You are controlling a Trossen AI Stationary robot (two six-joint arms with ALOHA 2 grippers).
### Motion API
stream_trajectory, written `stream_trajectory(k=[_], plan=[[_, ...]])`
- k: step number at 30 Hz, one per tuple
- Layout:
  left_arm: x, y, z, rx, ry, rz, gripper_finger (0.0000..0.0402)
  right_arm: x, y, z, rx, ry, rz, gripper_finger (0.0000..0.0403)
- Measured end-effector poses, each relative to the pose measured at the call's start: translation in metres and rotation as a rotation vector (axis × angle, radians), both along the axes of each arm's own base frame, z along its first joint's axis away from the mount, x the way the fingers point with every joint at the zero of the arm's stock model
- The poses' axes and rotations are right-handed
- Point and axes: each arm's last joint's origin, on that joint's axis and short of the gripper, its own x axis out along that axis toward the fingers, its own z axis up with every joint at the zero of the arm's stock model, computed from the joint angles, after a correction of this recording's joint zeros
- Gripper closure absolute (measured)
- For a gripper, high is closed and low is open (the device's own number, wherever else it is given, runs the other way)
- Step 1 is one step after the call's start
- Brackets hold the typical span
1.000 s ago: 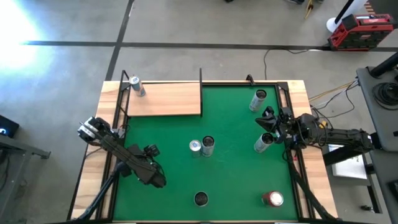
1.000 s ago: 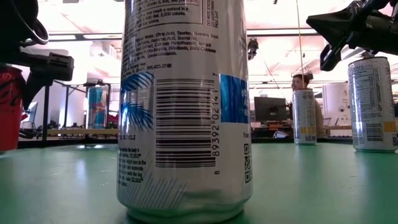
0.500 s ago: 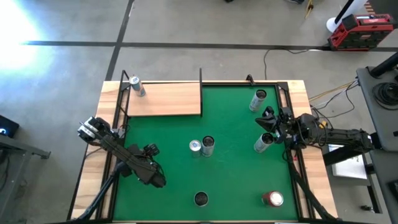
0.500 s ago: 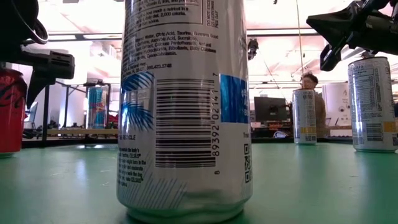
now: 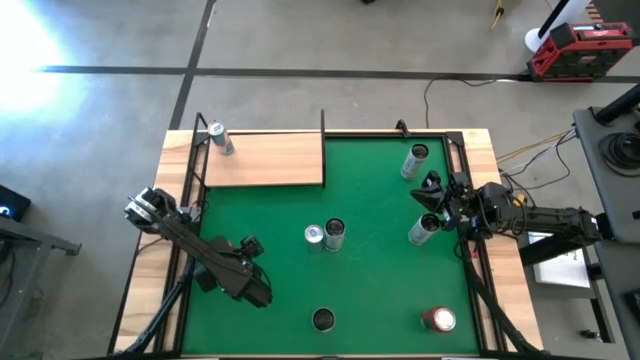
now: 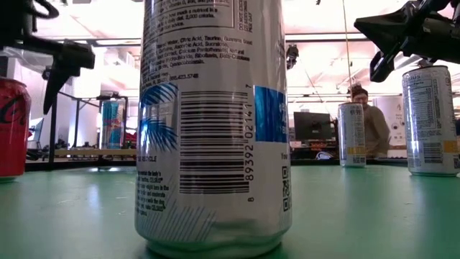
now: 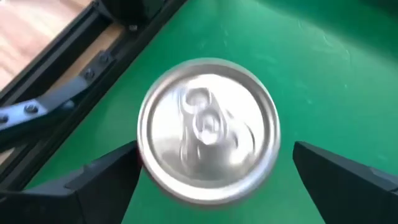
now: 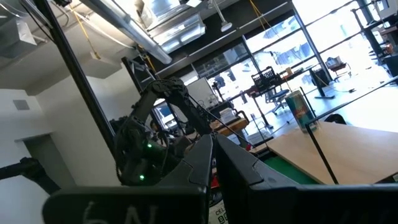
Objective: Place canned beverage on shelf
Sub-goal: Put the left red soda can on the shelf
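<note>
A red can with a silver top (image 7: 208, 130) stands upright on the green mat (image 5: 380, 290) near the left front; it shows at the left of the low view (image 6: 11, 129). My left gripper (image 7: 214, 148) hangs open just above it, one finger on either side, touching nothing. In the high view that gripper (image 5: 255, 292) hides the can. The light-wood shelf (image 5: 265, 160) lies at the far left, and a slim blue-and-silver can (image 5: 218, 137) stands on its far left corner. My right gripper (image 5: 432, 195) waits shut at the right edge.
Several more cans stand upright on the mat: a pair at the middle (image 5: 325, 234), one near the front edge (image 5: 322, 319), a red one at the front right (image 5: 438, 320), and two by my right arm (image 5: 418, 160) (image 5: 423, 230). A person (image 6: 366, 122) shows beyond the table.
My left gripper has opened and let go of the red can, then risen and drawn back a little toward the near edge. The can stays upright on the mat and now shows more fully in the low view.
</note>
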Motion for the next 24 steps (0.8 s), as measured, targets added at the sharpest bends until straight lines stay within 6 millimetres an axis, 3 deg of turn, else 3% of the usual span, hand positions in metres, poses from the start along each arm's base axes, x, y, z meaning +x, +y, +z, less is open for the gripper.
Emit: stream_trajectory(k=[5,13,18,24], plan=[[0.002,-0.003,0.017,-0.087,-0.022,-0.032,0.001,0.0,0.0,0.0,0.0,0.0,0.0,0.039],[-0.016,0.008,0.042,-0.178,-0.072,-0.065,0.001,0.0,0.0,0.0,0.0,0.0,0.0,0.039],[-0.027,0.017,0.046,-0.215,-0.086,-0.049,0.001,0.0,0.0,0.0,0.0,0.0,0.0,0.039],[-0.026,0.019,0.04,-0.226,-0.09,-0.039,0.001,0.0,0.0,0.0,0.0,0.0,0.0,0.039]])
